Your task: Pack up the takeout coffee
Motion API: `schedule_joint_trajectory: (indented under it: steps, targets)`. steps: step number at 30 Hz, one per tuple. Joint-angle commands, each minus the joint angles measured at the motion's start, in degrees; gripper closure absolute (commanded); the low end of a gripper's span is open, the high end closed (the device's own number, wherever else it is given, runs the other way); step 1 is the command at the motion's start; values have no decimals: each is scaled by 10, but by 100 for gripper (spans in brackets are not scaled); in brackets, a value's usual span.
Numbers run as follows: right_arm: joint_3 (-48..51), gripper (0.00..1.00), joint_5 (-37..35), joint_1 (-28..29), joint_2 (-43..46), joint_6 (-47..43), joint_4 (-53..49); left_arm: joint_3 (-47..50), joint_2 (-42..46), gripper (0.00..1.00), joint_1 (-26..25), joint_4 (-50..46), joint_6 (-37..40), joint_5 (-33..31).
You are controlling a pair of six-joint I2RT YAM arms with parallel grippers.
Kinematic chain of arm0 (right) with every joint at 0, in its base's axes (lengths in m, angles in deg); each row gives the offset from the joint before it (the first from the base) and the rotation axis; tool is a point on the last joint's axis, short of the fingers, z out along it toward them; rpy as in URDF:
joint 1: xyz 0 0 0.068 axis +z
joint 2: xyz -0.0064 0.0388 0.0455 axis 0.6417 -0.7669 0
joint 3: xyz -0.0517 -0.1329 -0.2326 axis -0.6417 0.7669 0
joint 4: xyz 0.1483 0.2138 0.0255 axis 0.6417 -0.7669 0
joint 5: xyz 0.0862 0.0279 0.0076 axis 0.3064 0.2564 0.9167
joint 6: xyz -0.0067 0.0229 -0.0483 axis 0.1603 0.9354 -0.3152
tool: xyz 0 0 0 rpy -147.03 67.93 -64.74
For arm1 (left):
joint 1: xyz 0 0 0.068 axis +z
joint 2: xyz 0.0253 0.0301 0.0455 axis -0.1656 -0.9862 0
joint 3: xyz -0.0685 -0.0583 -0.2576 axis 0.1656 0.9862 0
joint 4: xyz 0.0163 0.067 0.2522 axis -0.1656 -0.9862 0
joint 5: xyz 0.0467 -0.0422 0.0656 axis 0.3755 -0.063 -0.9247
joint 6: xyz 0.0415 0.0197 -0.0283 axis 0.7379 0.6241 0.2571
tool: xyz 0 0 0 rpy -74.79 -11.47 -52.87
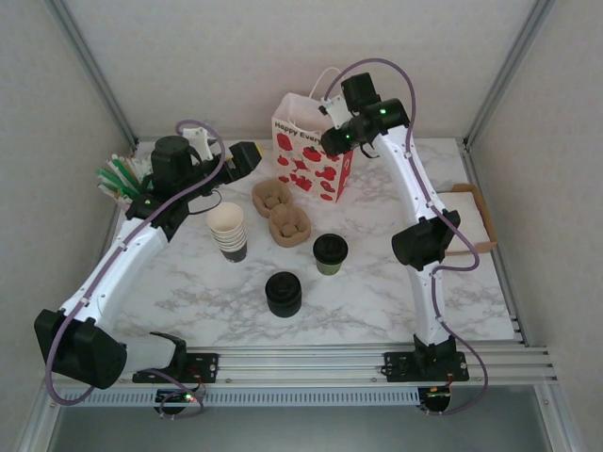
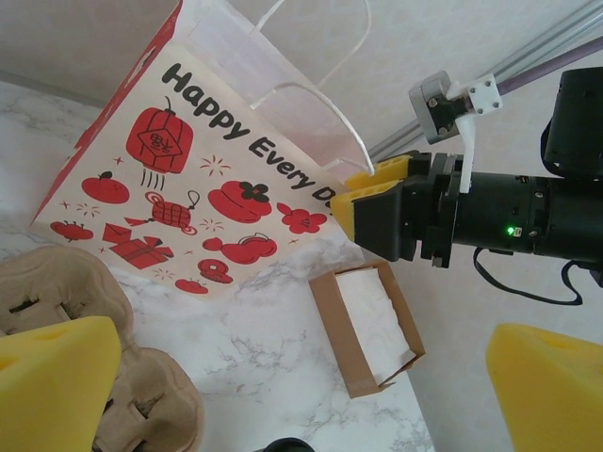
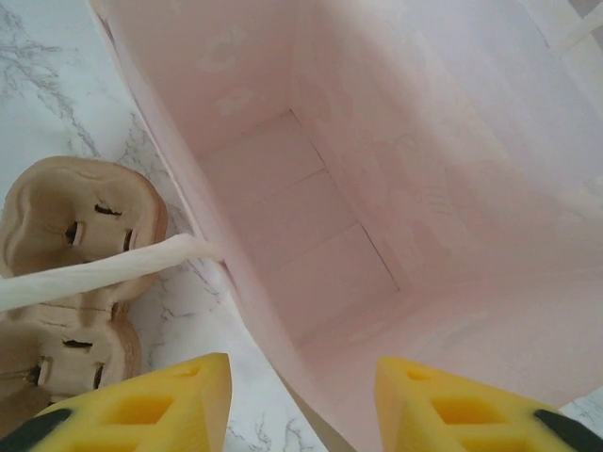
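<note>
nothing was packed at this moment. the takeout coffee [image 1: 330, 252] stood upright on the worktop [image 1: 377, 301] with its black lid on. it was near the middle, at about 6 o'clock from the paper bag [image 1: 311, 160], well apart from it, and neither arm touched it.

your right arm [image 1: 415, 188] reached to 12 o'clock and hung its jaws over the bag's open mouth. in the right wrist view they were half open and closing, and grasped nothing yet. the yellow pads [image 3: 141, 405] sat either side of the bag's near wall, and a white handle [image 3: 94, 268] lay across to 9 o'clock. the bag's floor showed bare: no cup inside.

your left arm [image 1: 132, 250] was out at 10 o'clock. its jaws were released and empty, with pads [image 2: 57, 377] wide apart, facing the bag's printed side.

the pulp carriers [image 1: 283, 212] lay at 11 o'clock from the coffee. the stack of lidless cups [image 1: 228, 231] was at 9 o'clock and the black lid stack [image 1: 283, 294] at 7 o'clock. none of them looked touched.

my reading is that you were at the bag-readying stage, opening or steadying its mouth. the whole carry was left: grasp the coffee, lift it level, lower it through the mouth, then let go. whether it should first go into a carrier, i could not tell.
</note>
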Motion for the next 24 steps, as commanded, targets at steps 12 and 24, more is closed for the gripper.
schedule_joint_trajectory:
  steps: [12, 24]
  targets:
    - [-6, 91, -19, 8, 38, 4, -35, 14, 14, 0, 6, 4, 3, 16]
    - [55, 96, -252, 40, 98, 62, -92, 27, 7, 0, 6, 15, -1, 33]
